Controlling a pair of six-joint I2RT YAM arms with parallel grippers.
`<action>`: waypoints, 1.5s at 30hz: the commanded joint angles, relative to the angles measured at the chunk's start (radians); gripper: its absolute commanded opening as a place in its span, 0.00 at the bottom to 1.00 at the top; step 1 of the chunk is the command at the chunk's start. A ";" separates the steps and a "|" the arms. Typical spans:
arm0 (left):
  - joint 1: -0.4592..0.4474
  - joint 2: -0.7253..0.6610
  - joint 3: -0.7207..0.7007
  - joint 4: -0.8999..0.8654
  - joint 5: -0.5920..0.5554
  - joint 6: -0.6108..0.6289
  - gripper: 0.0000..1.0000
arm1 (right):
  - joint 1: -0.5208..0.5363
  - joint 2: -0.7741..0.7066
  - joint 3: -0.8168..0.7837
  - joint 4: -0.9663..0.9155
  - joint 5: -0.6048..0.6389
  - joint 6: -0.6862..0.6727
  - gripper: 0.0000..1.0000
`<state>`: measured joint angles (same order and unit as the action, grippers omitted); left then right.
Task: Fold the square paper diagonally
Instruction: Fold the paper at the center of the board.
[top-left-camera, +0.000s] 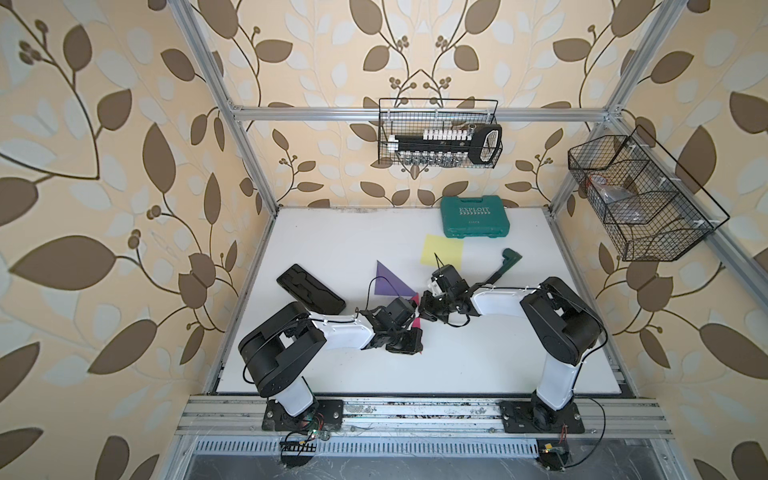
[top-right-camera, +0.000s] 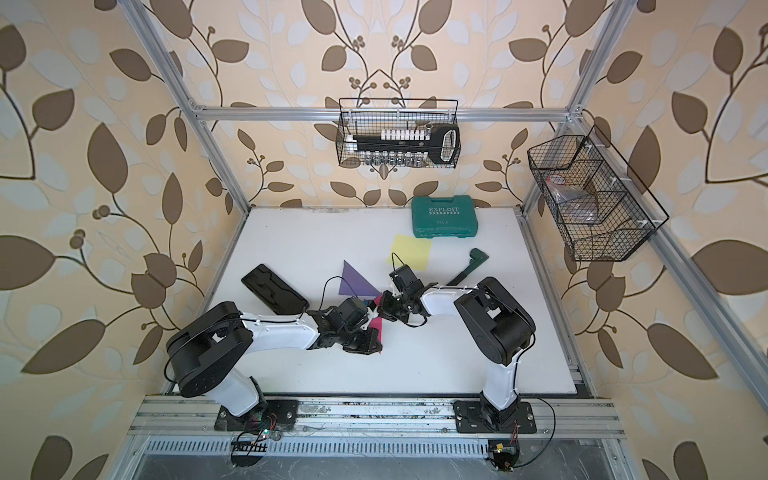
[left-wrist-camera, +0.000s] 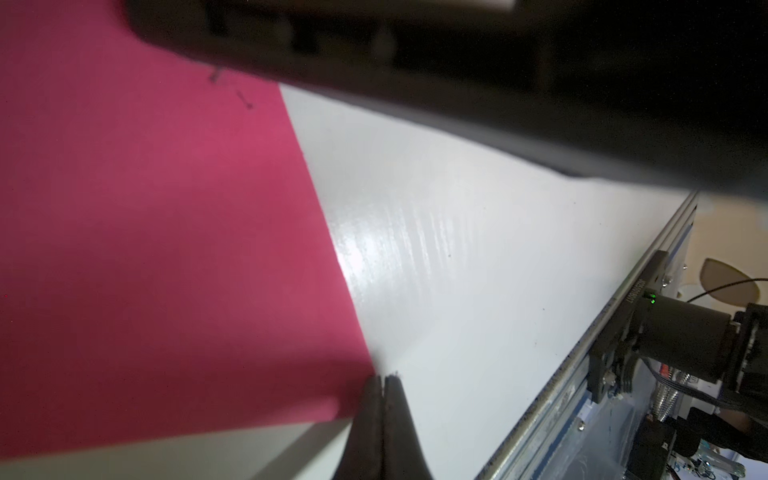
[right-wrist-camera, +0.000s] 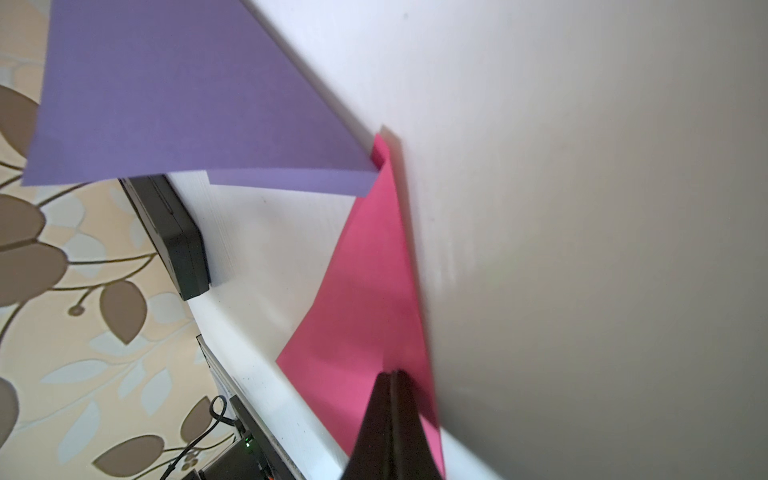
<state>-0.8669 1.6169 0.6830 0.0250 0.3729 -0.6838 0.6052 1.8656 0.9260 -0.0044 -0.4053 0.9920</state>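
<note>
The pink paper sheet (right-wrist-camera: 365, 291) lies on the white table (left-wrist-camera: 457, 291) between the two arms. In the right wrist view it shows a triangular outline, its far corner overlapped by the tip of the purple folded paper triangle (right-wrist-camera: 187, 104). The left gripper (left-wrist-camera: 384, 380) is fully closed with its tips at the sheet's edge, and the right gripper (right-wrist-camera: 392, 374) is likewise closed with its tips on the pink surface near one long edge. Whether either pair pinches the sheet or only presses on it cannot be told, as the contact is blurred.
</note>
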 joint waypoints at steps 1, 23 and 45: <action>-0.029 0.039 -0.010 -0.125 -0.009 -0.002 0.00 | -0.029 0.086 -0.073 -0.143 0.195 0.010 0.00; -0.049 -0.086 -0.049 -0.184 -0.003 -0.023 0.00 | -0.044 0.091 -0.074 -0.131 0.191 0.014 0.00; 0.240 -0.350 0.067 -0.460 -0.030 0.069 0.31 | -0.098 -0.300 0.040 -0.295 0.029 -0.310 0.34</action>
<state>-0.6594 1.3071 0.7094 -0.3714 0.3363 -0.6571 0.5205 1.5864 0.9451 -0.1806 -0.3908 0.7582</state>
